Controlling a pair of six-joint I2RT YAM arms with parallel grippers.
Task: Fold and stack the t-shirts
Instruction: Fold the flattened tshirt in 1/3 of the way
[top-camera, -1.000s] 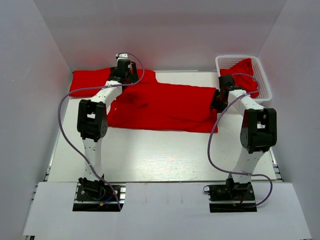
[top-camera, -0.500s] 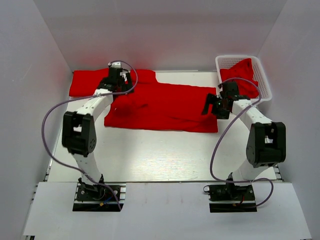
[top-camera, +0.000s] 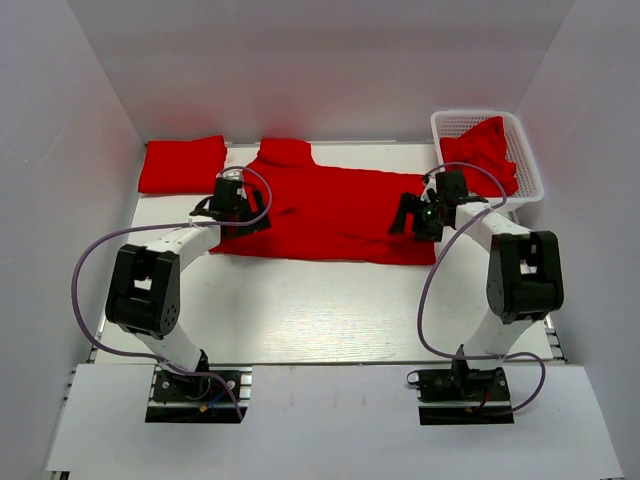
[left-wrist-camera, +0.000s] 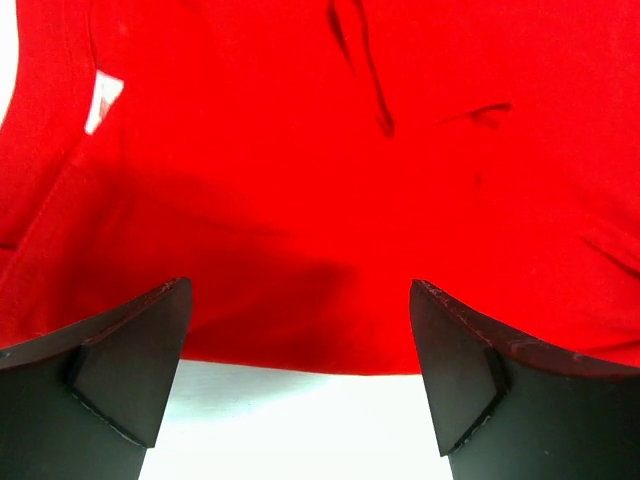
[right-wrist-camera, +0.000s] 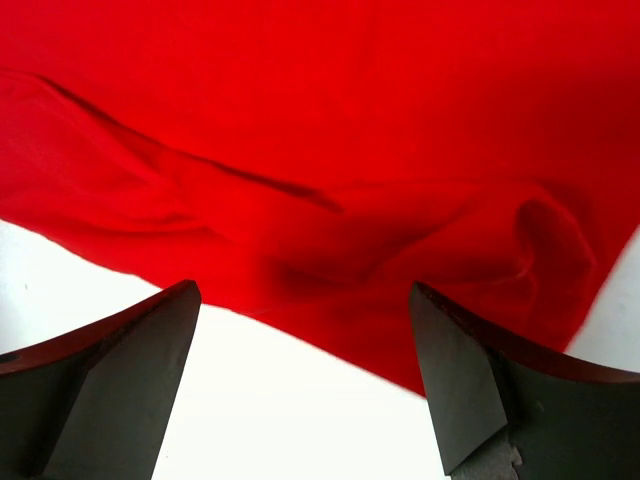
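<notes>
Where the white table (top-camera: 300, 310) fills the middle of the top view, one spread t-shirt (top-camera: 330, 210) lies flat across its upper half. A sleeve pokes toward the top of the frame at its left end, and a few shallow creases run through the cloth. A folded t-shirt (top-camera: 180, 165) sits in the upper left, near that sleeve; cannot tell whether the two touch. A bunched t-shirt (top-camera: 485, 145) rests in the white mesh basket (top-camera: 533, 170) at upper right.

Left gripper (top-camera: 232, 205) hangs over the spread shirt's left end, close to its lower edge. Left wrist view: fingers (left-wrist-camera: 125, 370) set wide apart, nothing between them. Red cloth and its hem lie below the gap, with a small white label (left-wrist-camera: 105, 98) at upper left.

Right gripper (top-camera: 412, 213) hangs over the shirt's right end. Right wrist view: fingers (right-wrist-camera: 115, 385) likewise spread wide and empty, above the wrinkled edge where cloth meets bare table.
</notes>
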